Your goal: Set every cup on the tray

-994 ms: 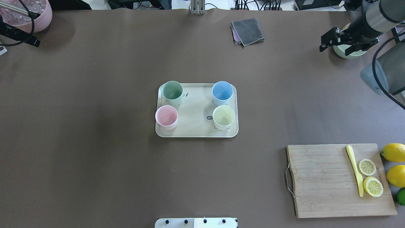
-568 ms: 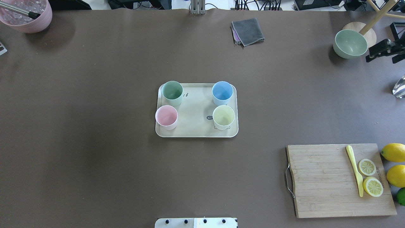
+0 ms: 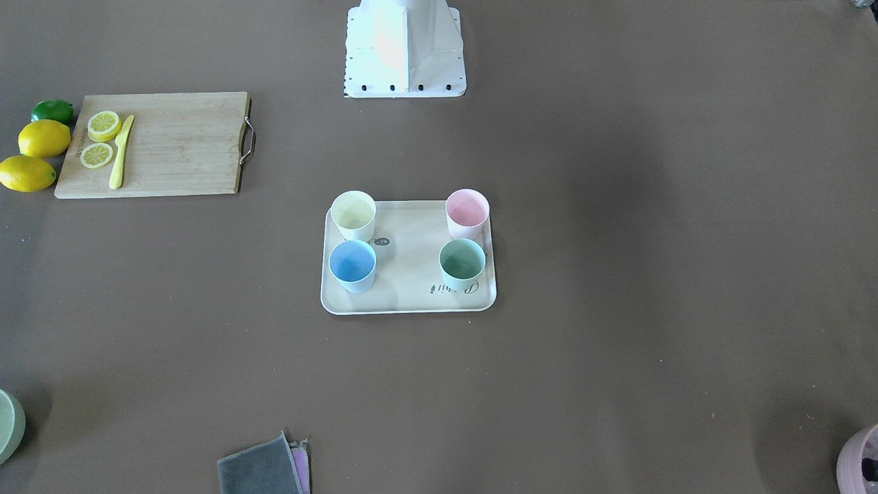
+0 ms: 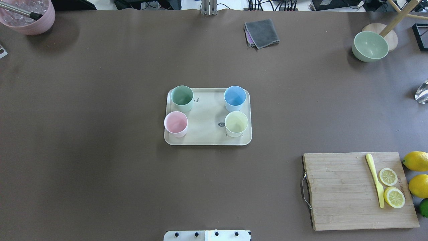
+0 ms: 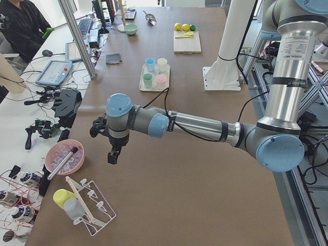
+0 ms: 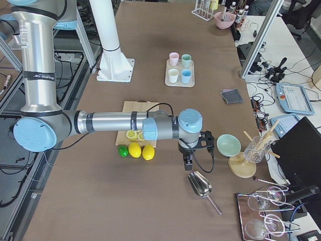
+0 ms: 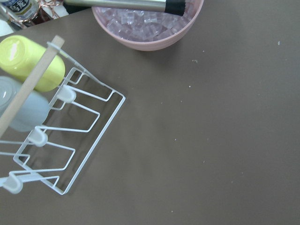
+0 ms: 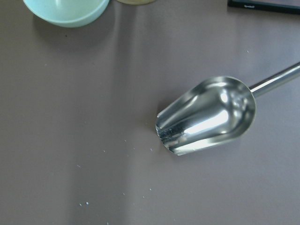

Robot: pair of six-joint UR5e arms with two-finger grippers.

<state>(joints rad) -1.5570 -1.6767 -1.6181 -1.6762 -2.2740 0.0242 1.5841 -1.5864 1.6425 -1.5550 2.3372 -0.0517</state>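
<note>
The cream tray [image 4: 207,115] sits mid-table, also in the front-facing view [image 3: 408,278]. All four cups stand upright on it: mint green [image 4: 182,97], light blue [image 4: 235,97], pale pink [image 4: 176,123], pale yellow [image 4: 236,123]. My left gripper [image 5: 114,154] shows only in the exterior left view, hanging over the table end near the pink pot. My right gripper [image 6: 188,161] shows only in the exterior right view, over a metal scoop. I cannot tell whether either is open or shut. Both are far from the tray and hold no cup that I can see.
A wooden cutting board [image 4: 351,190] with lemon slices and a yellow knife lies beside whole lemons [image 4: 416,160]. A pale-green bowl [image 4: 370,46], a grey cloth [image 4: 262,32], a mauve-pink pot [image 4: 28,20], a metal scoop [image 8: 206,117] and a wire rack [image 7: 61,136] sit at the table's edges.
Both arms have drawn back out of the overhead view, the right one off to the right past the green bowl. The cups and the tray have not moved.
</note>
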